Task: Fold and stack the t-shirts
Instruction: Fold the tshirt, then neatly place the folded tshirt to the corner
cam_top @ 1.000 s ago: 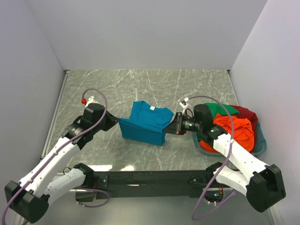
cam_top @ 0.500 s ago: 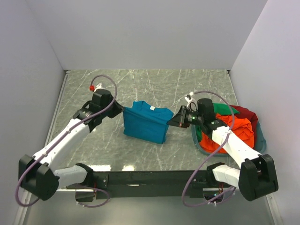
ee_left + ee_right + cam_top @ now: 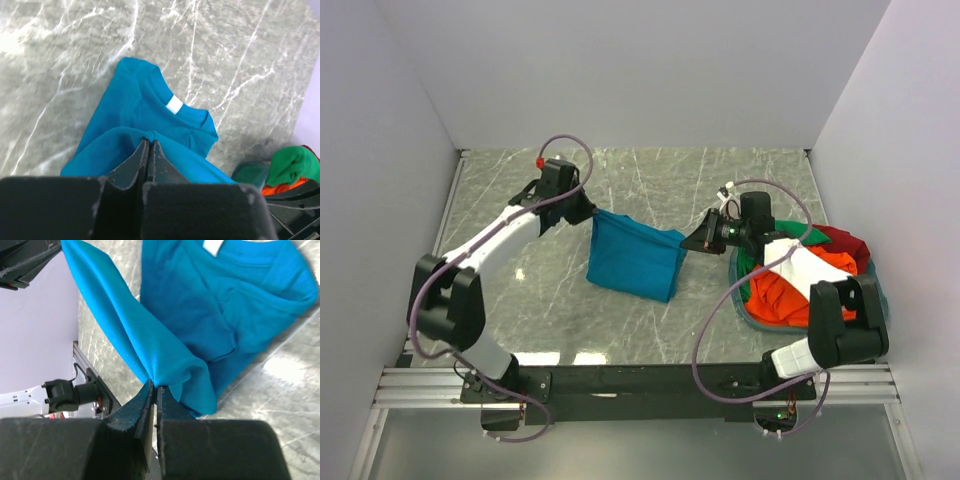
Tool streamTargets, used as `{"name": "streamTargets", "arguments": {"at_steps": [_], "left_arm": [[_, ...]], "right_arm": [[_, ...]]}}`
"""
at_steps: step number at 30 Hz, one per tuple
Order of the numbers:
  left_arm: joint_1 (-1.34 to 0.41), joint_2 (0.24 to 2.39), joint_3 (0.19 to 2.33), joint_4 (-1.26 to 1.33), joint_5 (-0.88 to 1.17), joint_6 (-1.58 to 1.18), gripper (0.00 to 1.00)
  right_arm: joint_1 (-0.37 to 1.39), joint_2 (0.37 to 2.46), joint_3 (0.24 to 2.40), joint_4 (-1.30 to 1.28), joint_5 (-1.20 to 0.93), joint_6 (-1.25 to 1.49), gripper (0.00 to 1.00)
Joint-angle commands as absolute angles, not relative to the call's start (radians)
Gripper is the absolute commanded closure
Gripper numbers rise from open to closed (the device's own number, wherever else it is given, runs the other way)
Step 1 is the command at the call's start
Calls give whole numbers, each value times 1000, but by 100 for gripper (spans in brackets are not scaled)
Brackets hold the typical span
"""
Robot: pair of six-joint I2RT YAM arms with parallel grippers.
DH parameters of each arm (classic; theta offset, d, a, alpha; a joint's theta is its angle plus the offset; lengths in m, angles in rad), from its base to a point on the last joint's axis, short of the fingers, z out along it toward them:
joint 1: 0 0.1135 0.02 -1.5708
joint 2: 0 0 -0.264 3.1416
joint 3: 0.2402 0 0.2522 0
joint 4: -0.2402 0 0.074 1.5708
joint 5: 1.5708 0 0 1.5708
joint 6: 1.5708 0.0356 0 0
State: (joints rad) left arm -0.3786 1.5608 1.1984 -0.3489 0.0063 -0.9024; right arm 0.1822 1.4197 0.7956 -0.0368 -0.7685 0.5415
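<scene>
Now mid-fold, by the look of it. Holding the teal-blue t-shirt (image 3: pixel 635 265) by one edge, a corner apiece: clamped shut on a pinch of cloth in the left gripper (image 3: pixel 588 212), clamped shut likewise in the right gripper (image 3: pixel 688 240), with nothing but fabric between either pair of tips. Raised off the table (image 3: pixel 650 180) along that edge and pulled taut between the arms, so lying left to right across the middle of the marble, slightly slanted, with the left end farther from the bases. Hanging in a loose sheet from there toward the near side, just left of the basket (image 3: pixel 742 305). Showing the collar (image 3: pixel 192 112) and white label (image 3: pixel 175 104) flat on the marble below and just ahead of the tips in both wrist views; hidden under the raised cloth from above. Probably calls next for lowering the held edge straight onto that collar end, both corners together and level. No nearer arm here: one corner each. Leaving the orange-red t-shirt (image 3: pixel 785 298), green t-shirt (image 3: pixel 292 165) and dark red t-shirt (image 3: pixel 845 243) heaped in the basket.
</scene>
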Motion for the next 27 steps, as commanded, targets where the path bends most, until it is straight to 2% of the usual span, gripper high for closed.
{"name": "streamTargets", "arguments": {"at_steps": [1,8,13,16,17,18,21,22,27], "left_arm": [[-336,1627,1304,-298,-43,-851,99],[-324,1810,1433,-334,-60,-841,99],[-322,1917,1508,-345,-46,-822,98],[-322,1965,1560,-365,-46,-807,79],[-322,1974,1574,-368,-48,-801,72],[-322,1988,1591,-399,-51,-793,44],[-322,1974,1629,-429,-54,-782,5],[-322,1959,1605,-423,-52,-781,1],[-324,1818,1447,-371,-17,-792,1]], "right_arm": [[150,1471,850,-17,-746,525,100],[138,1612,925,-6,-707,546,100],[138,1666,985,-34,-591,563,100],[138,1695,1032,-69,-539,563,89],[140,1701,1069,-86,-503,551,82],[141,1707,1090,-130,-483,542,57],[155,1706,1160,-210,-428,497,20],[161,1680,1163,-219,-420,489,18],[216,1589,1123,-267,-367,454,15]]}}
